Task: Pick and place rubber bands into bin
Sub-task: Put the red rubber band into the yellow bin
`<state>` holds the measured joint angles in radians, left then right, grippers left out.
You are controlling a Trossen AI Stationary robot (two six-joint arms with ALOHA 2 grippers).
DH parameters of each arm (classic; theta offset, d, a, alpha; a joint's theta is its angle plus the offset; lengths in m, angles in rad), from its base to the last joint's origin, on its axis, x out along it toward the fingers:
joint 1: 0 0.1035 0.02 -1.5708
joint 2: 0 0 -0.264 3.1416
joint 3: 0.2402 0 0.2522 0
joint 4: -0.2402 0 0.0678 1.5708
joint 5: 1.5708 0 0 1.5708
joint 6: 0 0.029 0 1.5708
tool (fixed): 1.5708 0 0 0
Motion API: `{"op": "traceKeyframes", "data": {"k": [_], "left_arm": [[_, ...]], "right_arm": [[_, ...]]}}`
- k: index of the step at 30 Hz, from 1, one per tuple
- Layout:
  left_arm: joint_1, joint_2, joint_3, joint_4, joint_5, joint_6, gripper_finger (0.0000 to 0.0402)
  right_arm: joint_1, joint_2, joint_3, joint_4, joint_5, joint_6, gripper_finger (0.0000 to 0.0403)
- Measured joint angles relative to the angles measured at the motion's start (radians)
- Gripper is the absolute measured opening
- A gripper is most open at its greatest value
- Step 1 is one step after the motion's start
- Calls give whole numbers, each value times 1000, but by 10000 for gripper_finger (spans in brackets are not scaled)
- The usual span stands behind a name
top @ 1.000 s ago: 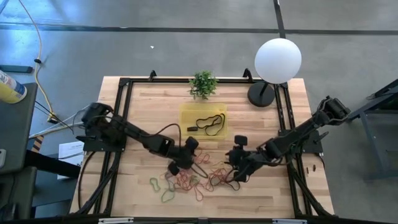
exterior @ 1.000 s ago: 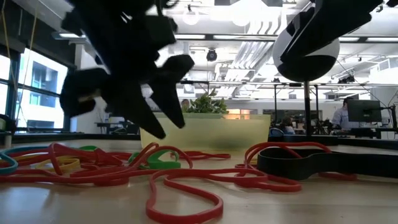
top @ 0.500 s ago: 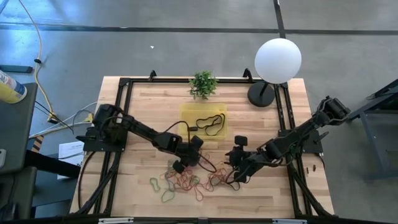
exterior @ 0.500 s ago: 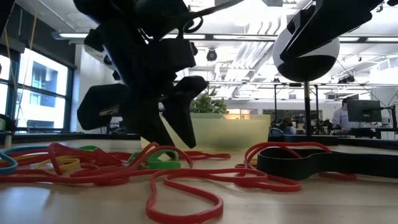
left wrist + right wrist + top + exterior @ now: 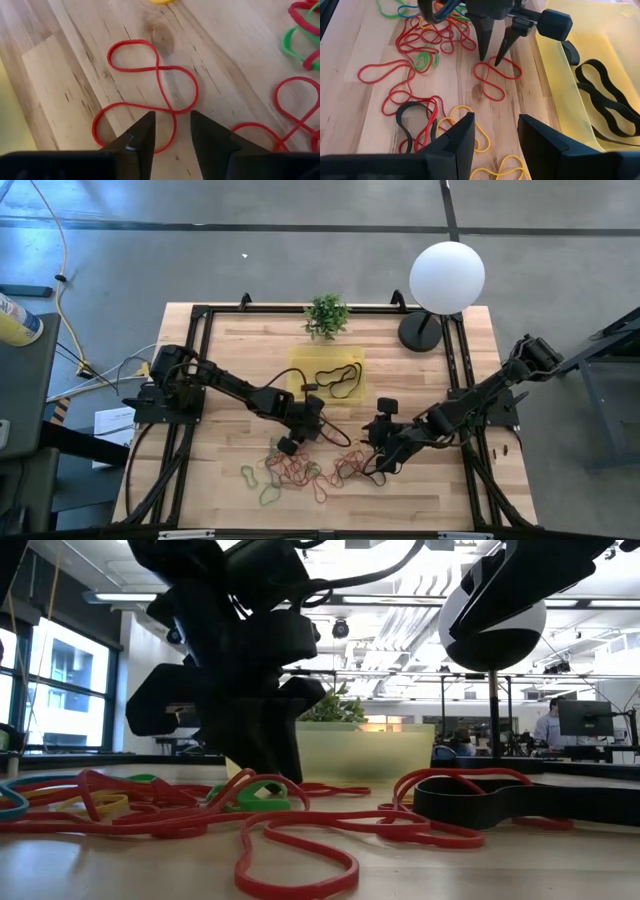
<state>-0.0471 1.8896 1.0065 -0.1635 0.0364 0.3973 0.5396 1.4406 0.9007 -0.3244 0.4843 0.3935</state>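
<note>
My left gripper point(image 5: 491, 55), fingers parted, straddles 1 twisted red rubber band point(image 5: 145, 92) at the yellow bin's point(image 5: 300, 360) 7 o'clock; my right gripper point(image 5: 372, 465) waits open nearby.

Bin point(image 5: 327, 374) mid-table, potted plant point(image 5: 327, 314) behind it, lamp point(image 5: 446, 280) at back right, rubber bands point(image 5: 300, 470) spread before it

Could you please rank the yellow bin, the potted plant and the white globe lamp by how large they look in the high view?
1. Yellow bin
2. White globe lamp, nearly the same; it stands taller, so nearer the camera.
3. Potted plant
</note>
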Motion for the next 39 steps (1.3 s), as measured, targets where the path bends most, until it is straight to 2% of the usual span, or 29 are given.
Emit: {"op": "traceKeyframes", "data": {"k": [12,18,25,28,39], "left_arm": [[1,2,-1,-12,-5,-31,37],[-5,7,44,-79,-1,3,28],[-55,8,160,-202,-63,204,68],[-62,8,176,-214,-52,272,94],[-52,61,207,-180,-14,296,170]], "right_arm": [[0,0,0,0,0,0,139],[0,0,0,0,0,-6,139],[0,0,1,-14,-1,-8,139],[0,0,1,-18,-1,-8,139],[0,0,1,-31,10,-9,139]]}}
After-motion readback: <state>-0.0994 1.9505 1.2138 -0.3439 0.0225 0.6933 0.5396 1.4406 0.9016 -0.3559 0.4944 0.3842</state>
